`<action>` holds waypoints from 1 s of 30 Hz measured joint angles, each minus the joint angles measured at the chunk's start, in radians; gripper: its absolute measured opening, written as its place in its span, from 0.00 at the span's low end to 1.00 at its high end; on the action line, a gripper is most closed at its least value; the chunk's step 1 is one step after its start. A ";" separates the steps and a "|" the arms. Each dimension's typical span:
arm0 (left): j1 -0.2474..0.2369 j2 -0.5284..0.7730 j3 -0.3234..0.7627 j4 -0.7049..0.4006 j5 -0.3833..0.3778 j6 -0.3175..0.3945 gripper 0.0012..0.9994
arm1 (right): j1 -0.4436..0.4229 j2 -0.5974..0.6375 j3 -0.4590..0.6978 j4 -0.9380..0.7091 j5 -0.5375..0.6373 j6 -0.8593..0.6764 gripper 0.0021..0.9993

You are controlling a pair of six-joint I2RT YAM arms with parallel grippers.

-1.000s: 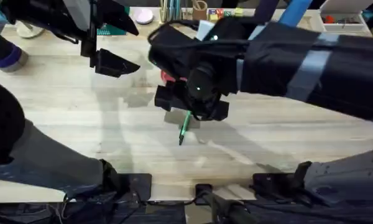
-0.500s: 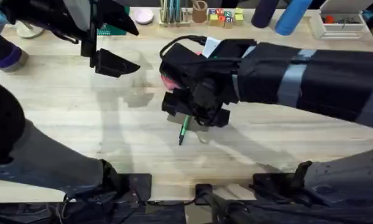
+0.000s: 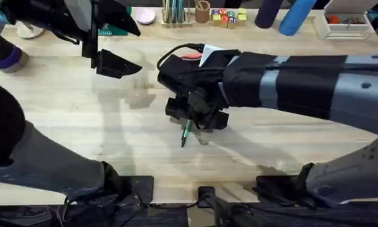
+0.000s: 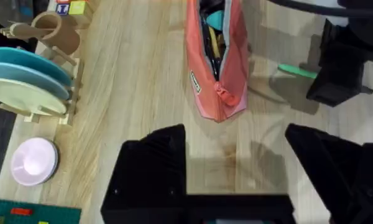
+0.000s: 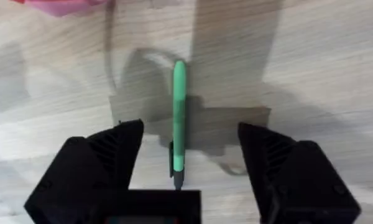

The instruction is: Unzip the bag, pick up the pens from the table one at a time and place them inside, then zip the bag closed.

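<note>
1. The bag (image 4: 216, 59) is already unzipped, with stuff inside.
2. The right tool (image 5: 185, 162) hangs spread over the green pen (image 5: 178, 115), which lies flat on the bench (image 5: 323, 56) between its fingers.
3. The left tool (image 4: 236, 168) sits spread and empty, with the bag just ahead of it.
4. Looks like the loading and the zipping are still left.

— What's the table (image 4: 137, 93) made of, from where you sit?

— You're on pale wooden planks, grain plain to see, a smooth matt finish.

— And the bag (image 4: 231, 74)?

— Soft salmon cloth, matt, with a small sewn label on its side.

— The pen (image 5: 178, 115)?

— Your green one looks like smooth plastic with a slight sheen.

— The right gripper (image 5: 189, 165) over it?

— Its fingers look like matt black hard plastic. Same on your left gripper (image 4: 236, 180).

— Anything else?

— A bare wooden rack (image 4: 71, 81) holding smooth matt plates (image 4: 25, 78).
</note>
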 joint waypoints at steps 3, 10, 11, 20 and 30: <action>0.000 0.000 0.000 0.000 0.000 0.000 1.00 | 0.001 0.001 0.001 -0.010 0.004 0.003 0.82; 0.000 0.000 0.000 0.000 0.000 0.000 1.00 | 0.000 0.007 0.000 -0.053 0.031 0.003 0.34; 0.000 0.000 0.000 0.000 0.000 0.000 1.00 | 0.000 0.007 0.000 -0.052 0.032 0.003 0.27; 0.000 0.000 0.000 0.000 0.000 0.000 1.00 | 0.000 0.007 0.000 -0.044 0.031 0.003 0.04; 0.000 0.000 0.000 0.000 0.000 0.000 1.00 | -0.009 0.007 0.005 -0.058 0.024 -0.006 0.03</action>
